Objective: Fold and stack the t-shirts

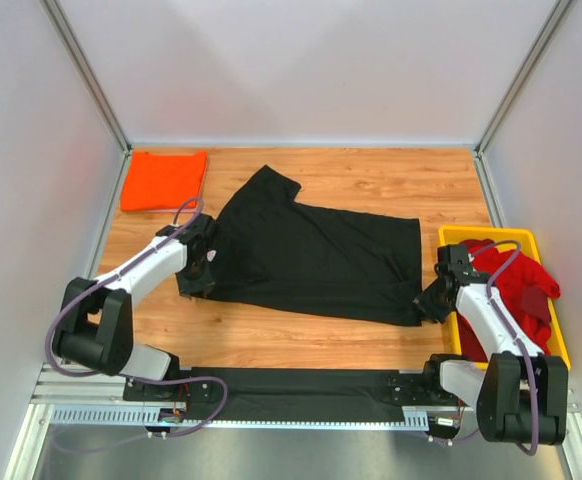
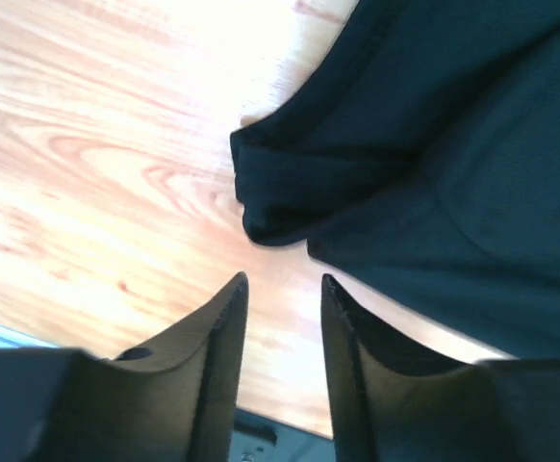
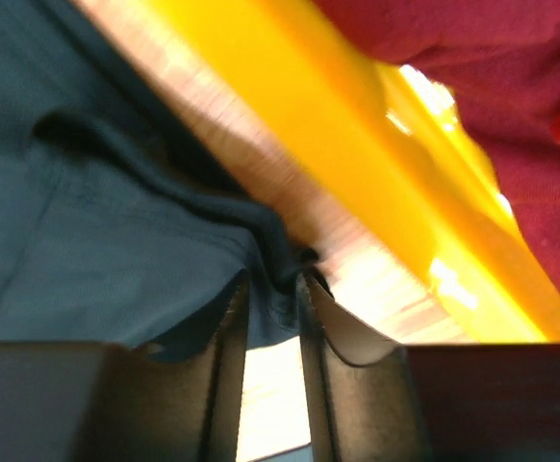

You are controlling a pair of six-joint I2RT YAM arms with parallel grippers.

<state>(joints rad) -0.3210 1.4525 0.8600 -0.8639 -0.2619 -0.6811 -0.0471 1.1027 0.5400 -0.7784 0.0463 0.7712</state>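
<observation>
A black t-shirt [image 1: 311, 260] lies spread flat across the middle of the wooden table. My left gripper [image 1: 203, 272] sits at its left edge. In the left wrist view this gripper [image 2: 285, 281] is open and holds nothing, with a folded corner of the black t-shirt [image 2: 434, 144] just ahead of the tips. My right gripper [image 1: 433, 300] is at the shirt's lower right corner. Its jaws [image 3: 274, 279] stand a little apart, and the black t-shirt's hem [image 3: 97, 212] lies between the tips. A folded orange t-shirt [image 1: 163, 180] rests at the back left. Red t-shirts [image 1: 519, 285] are piled in the tray.
The yellow tray [image 1: 471, 235] stands at the right edge, close beside my right gripper; its rim [image 3: 357, 164] crosses the right wrist view with the red t-shirts [image 3: 472, 77] behind it. White walls enclose the table on three sides. A black strip runs along the near edge.
</observation>
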